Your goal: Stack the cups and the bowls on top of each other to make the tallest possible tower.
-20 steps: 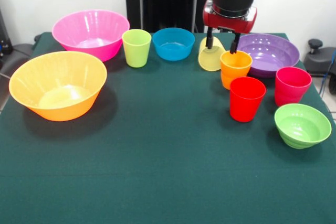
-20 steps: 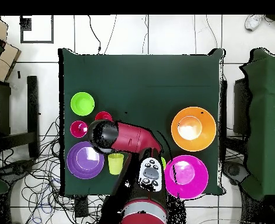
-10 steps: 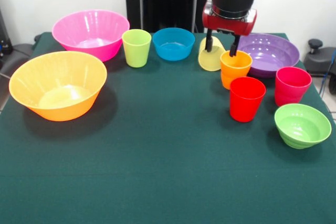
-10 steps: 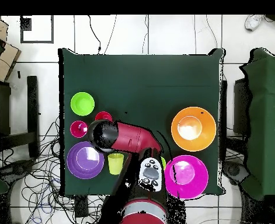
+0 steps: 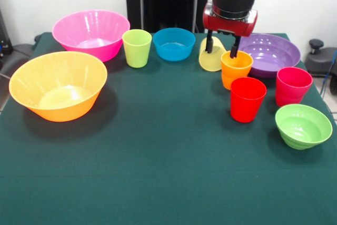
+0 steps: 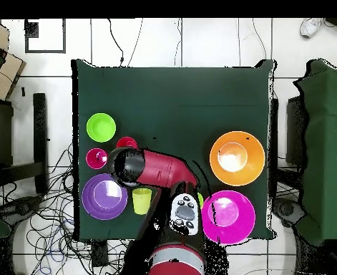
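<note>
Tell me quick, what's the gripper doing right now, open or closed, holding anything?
Gripper: open, holding nothing; it hangs over the far rim of the orange cup, one finger beside the tipped pale yellow cup.

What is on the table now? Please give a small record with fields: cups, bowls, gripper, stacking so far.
cups: orange cup, red cup, pink-red cup, lime green cup, all upright; pale yellow cup tilted
bowls: large orange bowl, large pink bowl, blue bowl, purple bowl, light green bowl
gripper: gripper open; one of its fingers reaches the orange cup's rim, the other is before the yellow cup
stacking so far: nothing stacked yet
</note>
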